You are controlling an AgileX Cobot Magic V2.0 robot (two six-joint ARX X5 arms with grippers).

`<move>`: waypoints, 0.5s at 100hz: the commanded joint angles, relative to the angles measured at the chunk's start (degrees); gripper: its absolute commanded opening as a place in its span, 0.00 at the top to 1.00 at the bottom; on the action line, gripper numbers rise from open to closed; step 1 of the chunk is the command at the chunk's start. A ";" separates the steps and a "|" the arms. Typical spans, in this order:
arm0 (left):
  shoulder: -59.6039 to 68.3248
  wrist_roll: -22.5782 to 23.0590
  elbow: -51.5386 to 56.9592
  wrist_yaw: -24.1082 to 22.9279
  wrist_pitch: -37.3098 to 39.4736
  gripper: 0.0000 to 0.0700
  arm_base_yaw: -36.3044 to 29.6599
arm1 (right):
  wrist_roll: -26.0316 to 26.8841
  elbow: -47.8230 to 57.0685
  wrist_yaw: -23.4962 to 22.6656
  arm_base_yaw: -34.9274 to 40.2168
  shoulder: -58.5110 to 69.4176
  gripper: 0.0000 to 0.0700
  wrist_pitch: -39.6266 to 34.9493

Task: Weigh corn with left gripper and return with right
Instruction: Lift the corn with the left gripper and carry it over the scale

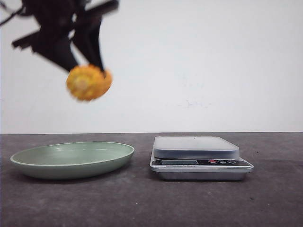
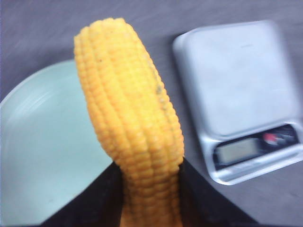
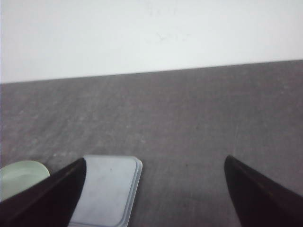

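The left end effector (image 1: 84, 66) hangs high with the corn (image 1: 88, 82) clamped between its fingers, open air all around it. Directly beneath lies a green plate (image 1: 71, 165); below and to its right stands a scale (image 1: 199, 158). A strip of bare desk (image 1: 142, 198) separates them. The right end effector (image 3: 154, 189), fingers spread, faces bare desk.

left gripper (image 1: 84, 66) raised, clamped, right gripper (image 3: 154, 189) apparently spread

A plain white wall (image 1: 203, 61) rises behind a dark grey table (image 1: 142, 198). The light is even, with soft shadows on the tabletop.
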 commanded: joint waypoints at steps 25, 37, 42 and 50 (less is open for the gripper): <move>7.21 0.48 14.64 0.04 1.31 0.99 -8.13 | -0.68 0.79 -0.02 0.09 0.17 0.15 -0.68; 13.68 0.31 20.15 0.04 1.31 0.99 -9.51 | -0.66 0.79 -0.04 0.09 0.17 0.15 -1.03; 16.31 0.31 21.94 -0.04 1.36 0.99 -9.94 | -0.66 0.79 -0.04 0.09 0.17 0.15 -1.16; 20.70 0.35 24.30 -0.61 1.60 0.99 -10.38 | -0.66 0.79 -0.04 0.09 0.17 0.15 -1.40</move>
